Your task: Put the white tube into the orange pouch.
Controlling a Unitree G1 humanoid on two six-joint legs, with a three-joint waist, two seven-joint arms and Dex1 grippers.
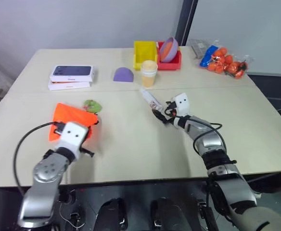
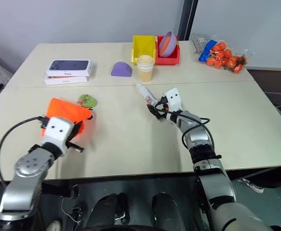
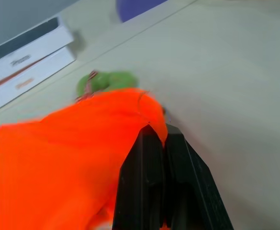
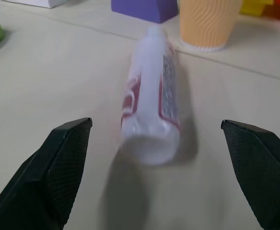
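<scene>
Behind the white tube [image 4: 152, 103] stand a pale cup [image 4: 208, 21] and purple block [image 4: 145, 8].

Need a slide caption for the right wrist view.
Open right pincer lined up on the white tube lying on the table.

You are looking at a lab or test room set up for manipulation trials. Two pale tables [image 1: 131, 144] pushed together stand before a bare grey wall [image 1: 83, 21]. The props are an unrelated mix: two stacked phone boxes [image 1: 71, 77], yellow bin [image 1: 145, 53], red bin [image 1: 171, 62], purple block [image 1: 123, 74], paper cup [image 1: 148, 73], bag of small orange items [image 1: 225, 60].
</scene>
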